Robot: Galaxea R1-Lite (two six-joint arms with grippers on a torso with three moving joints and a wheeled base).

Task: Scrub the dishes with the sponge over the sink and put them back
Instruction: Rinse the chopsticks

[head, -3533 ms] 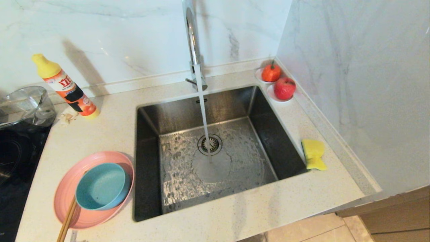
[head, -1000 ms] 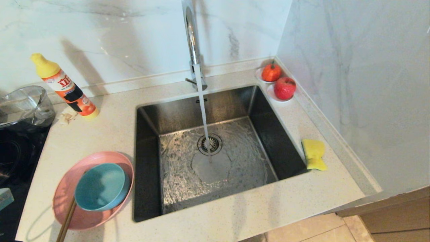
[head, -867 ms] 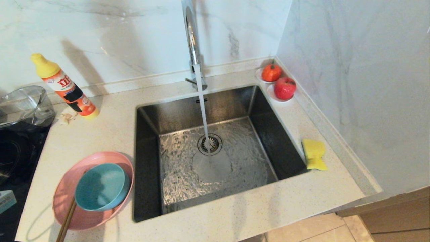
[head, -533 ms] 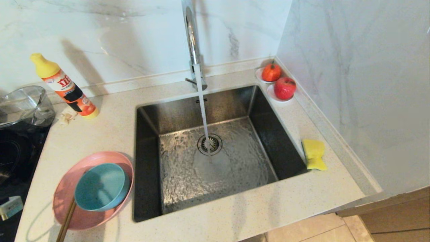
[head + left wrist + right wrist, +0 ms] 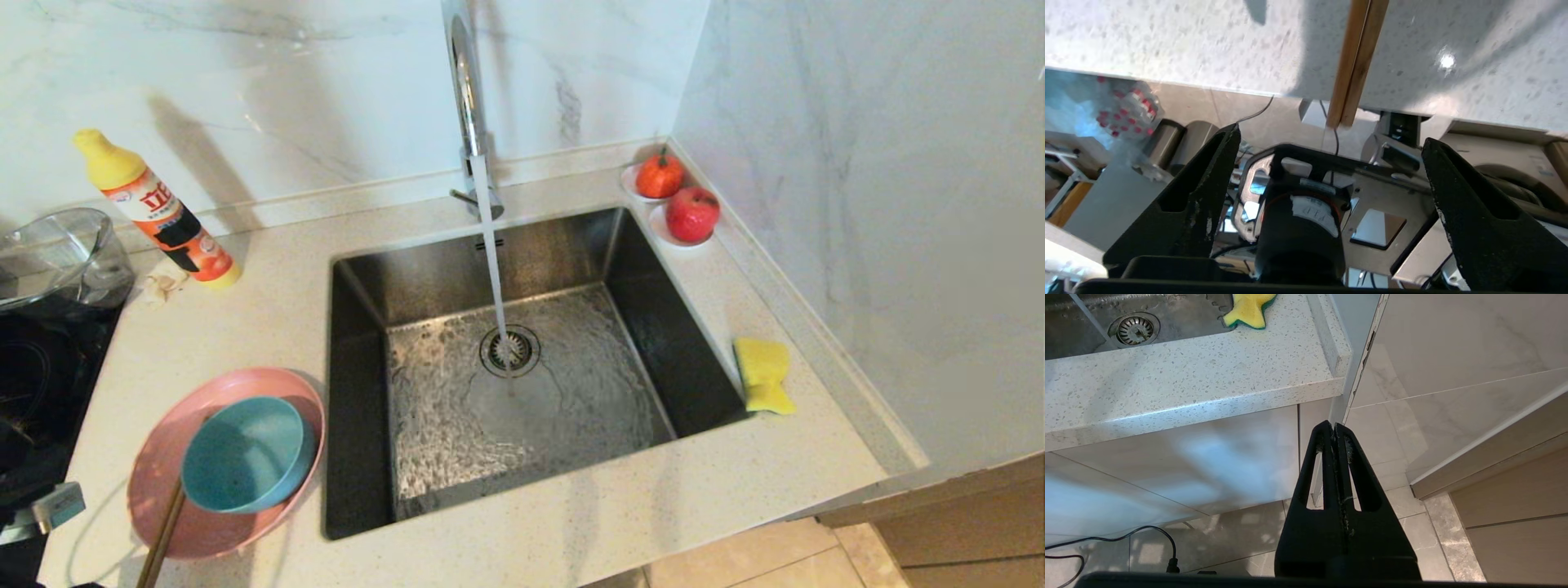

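Observation:
The pink plate point(image 5: 159, 490) lies on the counter left of the sink point(image 5: 359, 392), with the teal bowl point(image 5: 245, 453) sitting in it. Wooden chopsticks point(image 5: 163, 535) lean out of the plate over the counter's front edge. The yellow sponge point(image 5: 763, 376) rests on the counter right of the sink, also in the right wrist view as sponge point(image 5: 1249, 310). My left gripper point(image 5: 1331, 134) is open and empty, hovering at the counter's front edge below the chopsticks' ends point(image 5: 1357, 57). My right gripper point(image 5: 1334, 426) is shut and empty, parked above counter height in front of the counter.
Water runs from the tall tap point(image 5: 465, 90) onto the drain point(image 5: 510, 351). A dish-soap bottle point(image 5: 155, 212) and a glass bowl point(image 5: 57, 261) stand at the back left, beside a black hob point(image 5: 33, 384). Two red fruits point(image 5: 690, 214) sit in the back right corner. Part of my left arm point(image 5: 49, 508) shows at the lower left.
A part of my left arm has come in from the left edge and crept right, toward the plate. Plate, bowl, chopsticks and sponge have stayed put.

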